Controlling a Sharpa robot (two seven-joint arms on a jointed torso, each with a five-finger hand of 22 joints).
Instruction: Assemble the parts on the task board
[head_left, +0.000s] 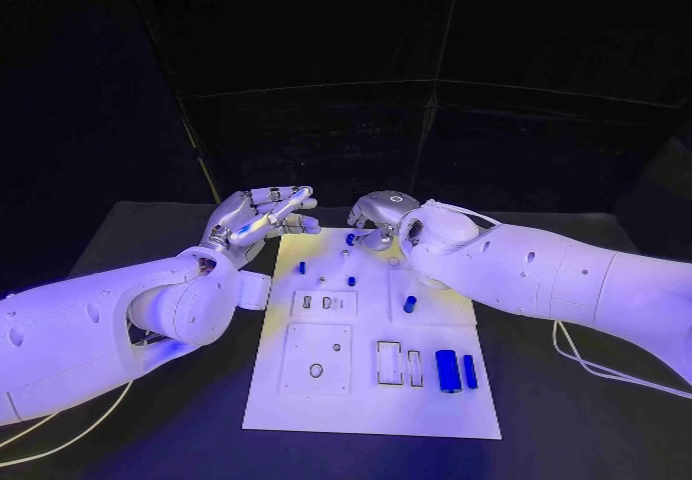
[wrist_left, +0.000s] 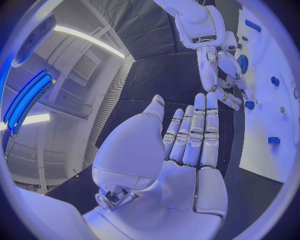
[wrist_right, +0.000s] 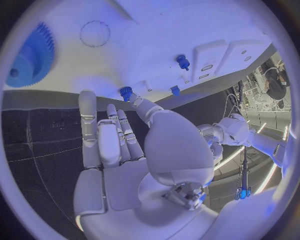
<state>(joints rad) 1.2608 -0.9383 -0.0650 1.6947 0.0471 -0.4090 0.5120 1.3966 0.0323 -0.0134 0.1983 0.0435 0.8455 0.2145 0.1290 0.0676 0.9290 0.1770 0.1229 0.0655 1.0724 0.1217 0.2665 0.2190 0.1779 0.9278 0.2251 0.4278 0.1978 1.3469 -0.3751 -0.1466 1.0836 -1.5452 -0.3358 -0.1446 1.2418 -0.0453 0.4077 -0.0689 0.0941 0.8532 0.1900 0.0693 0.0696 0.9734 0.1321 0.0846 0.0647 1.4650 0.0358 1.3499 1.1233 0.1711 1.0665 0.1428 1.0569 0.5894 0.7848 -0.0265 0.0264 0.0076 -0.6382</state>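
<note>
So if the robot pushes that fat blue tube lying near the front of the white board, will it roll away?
Probably. The fat blue tube looks round and lies on its side on the flat task board, so a sideways nudge could roll it. It looks stiff and small, likely light.

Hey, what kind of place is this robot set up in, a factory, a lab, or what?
Most likely a robotics lab or test bench. A white task board with small blue parts lies on a black table with dark curtains behind, and the left wrist view shows ceiling strip lights.
</note>
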